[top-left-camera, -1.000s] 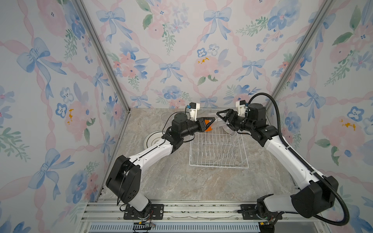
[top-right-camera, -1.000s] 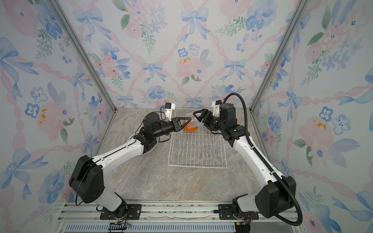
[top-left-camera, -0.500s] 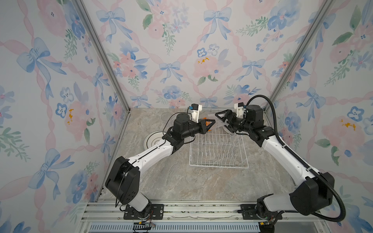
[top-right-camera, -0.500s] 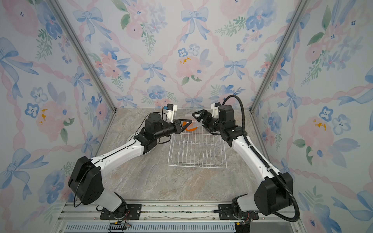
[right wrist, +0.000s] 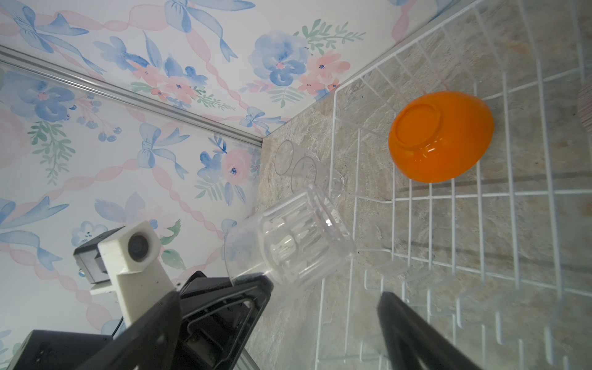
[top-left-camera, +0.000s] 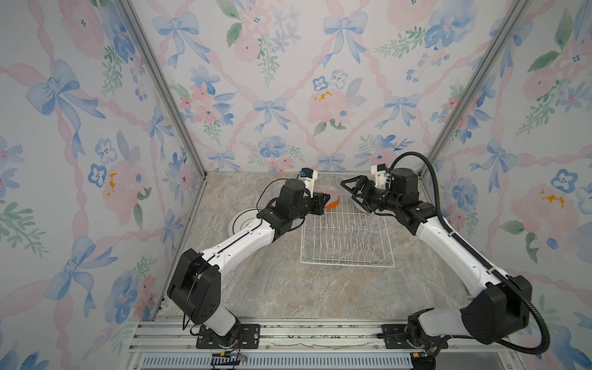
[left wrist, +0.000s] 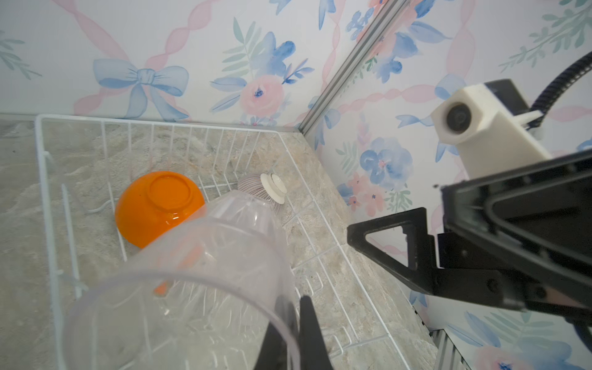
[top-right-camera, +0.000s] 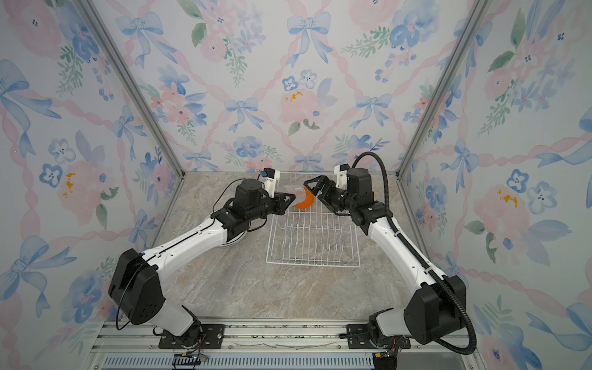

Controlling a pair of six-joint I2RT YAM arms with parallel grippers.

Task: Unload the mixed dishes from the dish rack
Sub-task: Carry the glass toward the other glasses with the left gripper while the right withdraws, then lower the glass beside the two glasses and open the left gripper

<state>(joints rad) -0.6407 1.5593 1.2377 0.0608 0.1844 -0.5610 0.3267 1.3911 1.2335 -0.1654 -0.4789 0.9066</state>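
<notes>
My left gripper (left wrist: pixel 293 333) is shut on the rim of a clear ribbed tumbler (left wrist: pixel 192 272), one finger inside the glass and one outside. It holds the tumbler (right wrist: pixel 294 243) tilted in the air over the far left corner of the white wire dish rack (top-left-camera: pixel 347 265). My right gripper (right wrist: pixel 278 333) stands wide open just right of the tumbler, touching nothing. An orange bowl (right wrist: pixel 440 136) lies upside down in the rack's far end, with a small pale ribbed bowl (left wrist: pixel 266 190) upside down beside it. In both top views the grippers (top-left-camera: pixel 323 202) (top-right-camera: pixel 315 190) face each other above the rack (top-right-camera: pixel 312 264).
Two more clear tumblers (right wrist: pixel 298 166) stand on the marble table just outside the rack's far left corner. A white plate (top-left-camera: pixel 243 221) lies on the table to the left, partly under the left arm. The rack's upright prongs (top-left-camera: pixel 346 246) fill its near half. Floral walls close in behind.
The right gripper's jaws have spread wider and come off the tumbler. The left jaws have closed on its rim. The left arm has come down a little; the right arm has barely shifted.
</notes>
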